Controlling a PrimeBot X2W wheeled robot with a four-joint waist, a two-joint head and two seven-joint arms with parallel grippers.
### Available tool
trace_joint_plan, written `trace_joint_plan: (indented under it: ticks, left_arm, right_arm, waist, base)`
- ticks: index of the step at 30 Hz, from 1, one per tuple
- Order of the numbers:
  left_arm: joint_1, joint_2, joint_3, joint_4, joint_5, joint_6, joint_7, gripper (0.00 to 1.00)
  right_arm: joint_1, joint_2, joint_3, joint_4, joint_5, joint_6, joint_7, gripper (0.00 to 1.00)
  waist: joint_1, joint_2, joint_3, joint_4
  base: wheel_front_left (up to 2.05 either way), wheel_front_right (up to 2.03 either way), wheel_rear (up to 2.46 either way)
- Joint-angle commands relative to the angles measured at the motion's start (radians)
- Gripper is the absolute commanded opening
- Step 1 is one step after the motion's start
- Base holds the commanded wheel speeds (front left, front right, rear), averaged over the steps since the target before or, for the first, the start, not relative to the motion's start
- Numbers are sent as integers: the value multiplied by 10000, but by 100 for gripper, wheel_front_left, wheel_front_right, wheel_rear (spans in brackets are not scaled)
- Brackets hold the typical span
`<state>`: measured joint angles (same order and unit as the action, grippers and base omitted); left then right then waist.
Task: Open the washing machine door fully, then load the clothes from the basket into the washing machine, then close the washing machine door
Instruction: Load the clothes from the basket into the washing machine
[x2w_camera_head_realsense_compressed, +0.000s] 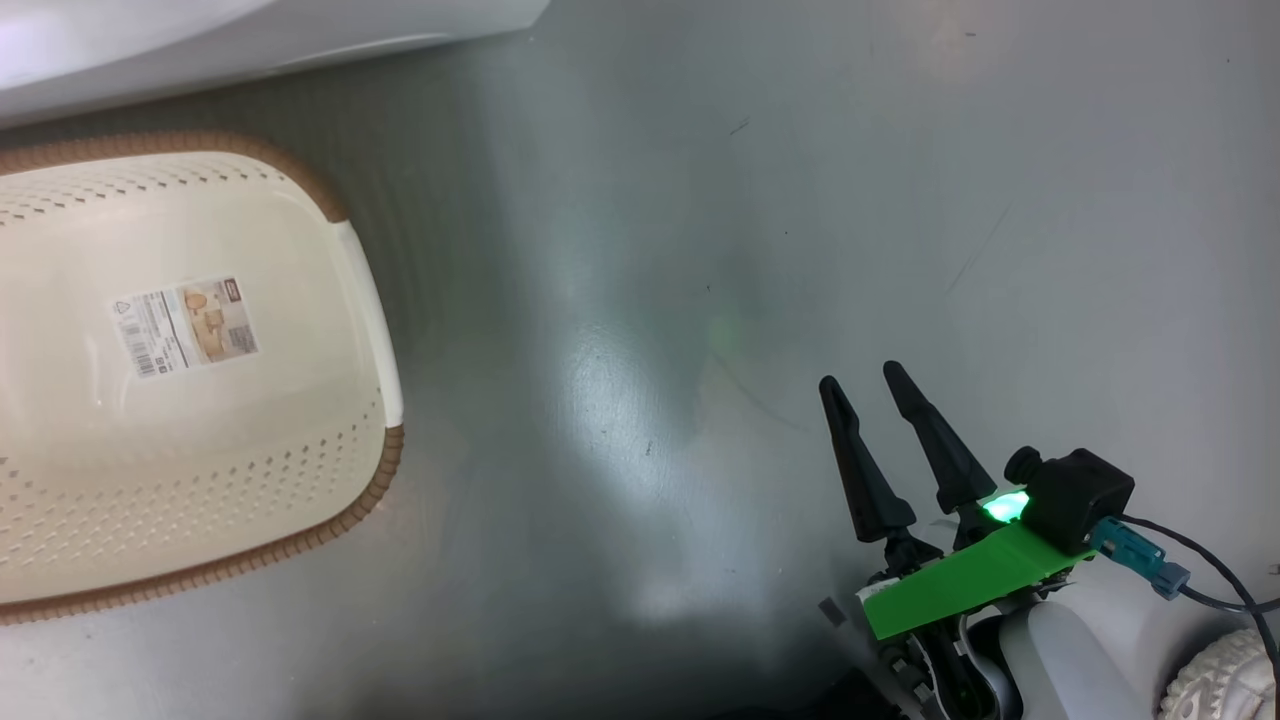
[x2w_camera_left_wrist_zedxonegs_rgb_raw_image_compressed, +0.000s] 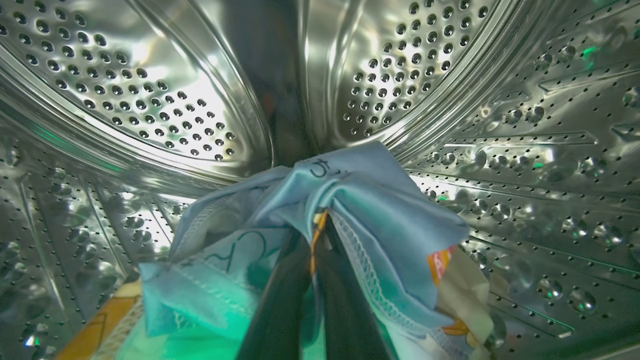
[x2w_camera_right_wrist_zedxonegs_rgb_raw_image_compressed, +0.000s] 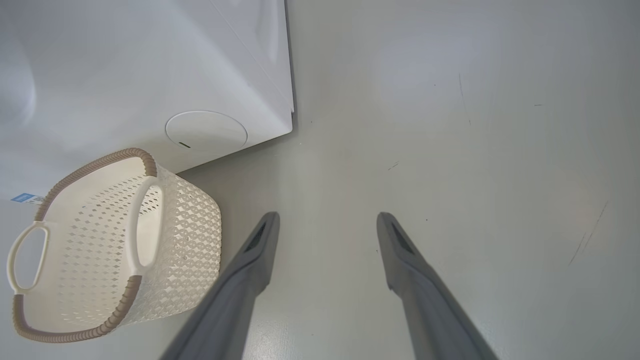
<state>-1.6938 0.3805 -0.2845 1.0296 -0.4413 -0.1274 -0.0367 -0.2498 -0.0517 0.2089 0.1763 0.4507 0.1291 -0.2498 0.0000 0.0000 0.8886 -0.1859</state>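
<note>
In the left wrist view my left gripper (x2w_camera_left_wrist_zedxonegs_rgb_raw_image_compressed: 317, 220) is inside the perforated steel drum of the washing machine (x2w_camera_left_wrist_zedxonegs_rgb_raw_image_compressed: 165, 100), shut on the clothes (x2w_camera_left_wrist_zedxonegs_rgb_raw_image_compressed: 380, 200), a bunch of light blue fabric with orange and cream bits. The cream basket (x2w_camera_head_realsense_compressed: 200, 470) with its brown rim stands on the floor at the head view's left, a paper label on its bottom and no garment in it. My right gripper (x2w_camera_head_realsense_compressed: 865, 385) hangs open over bare floor at the lower right, well apart from the basket (x2w_camera_right_wrist_zedxonegs_rgb_raw_image_compressed: 175, 240). The washing machine's white front (x2w_camera_right_wrist_zedxonegs_rgb_raw_image_compressed: 150, 75) stands behind the basket. The washing machine door is out of view.
Grey floor (x2w_camera_head_realsense_compressed: 700, 250) stretches to the right of the basket and the machine. A round white cover (x2w_camera_right_wrist_zedxonegs_rgb_raw_image_compressed: 206, 131) sits low on the machine's front, near its corner. A blue label (x2w_camera_right_wrist_zedxonegs_rgb_raw_image_compressed: 25, 199) shows at the machine's base.
</note>
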Motion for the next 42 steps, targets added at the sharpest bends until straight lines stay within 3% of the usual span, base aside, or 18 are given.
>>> trace_joint_plan:
  ticks: [1, 4, 5, 6, 16, 42]
  left_arm:
    - [-174, 454, -20, -202, -106, -31, -12, 0]
    - [-138, 487, -106, -226, -123, -31, -291, 0]
    - [-115, 497, -127, -216, -124, -31, -396, 24]
    - [7, 535, -121, -146, -151, -10, -751, 100]
    - [1019, 172, -346, -35, -65, 110, -1943, 100]
    - [4042, -543, -49, -1155, -401, 468, -2248, 100]
  right_arm:
    - [236, 15, 218, -103, 165, 16, -120, 100]
    - [224, 15, 228, -83, 164, 16, -120, 100]
    - [223, 15, 228, -80, 163, 16, -120, 100]
    - [198, 15, 240, -64, 149, 16, -120, 100]
    - [272, 15, -55, -6, -115, 16, -120, 100]
    - [8, 15, -462, 430, -316, 16, -120, 100]
  waist:
    - [0, 0, -16, 1]
    - [0, 0, -103, 20]
    - [0, 0, -135, 25]
    - [0, 0, -257, 6]
    - [0, 0, -1037, 301]
    - [0, 0, -2627, 885]
  base:
    - [0, 0, 0]
    - [0, 0, 0]
    - [0, 0, 0]
    - [0, 0, 0]
    - [0, 0, 0]
    - [0, 0, 0]
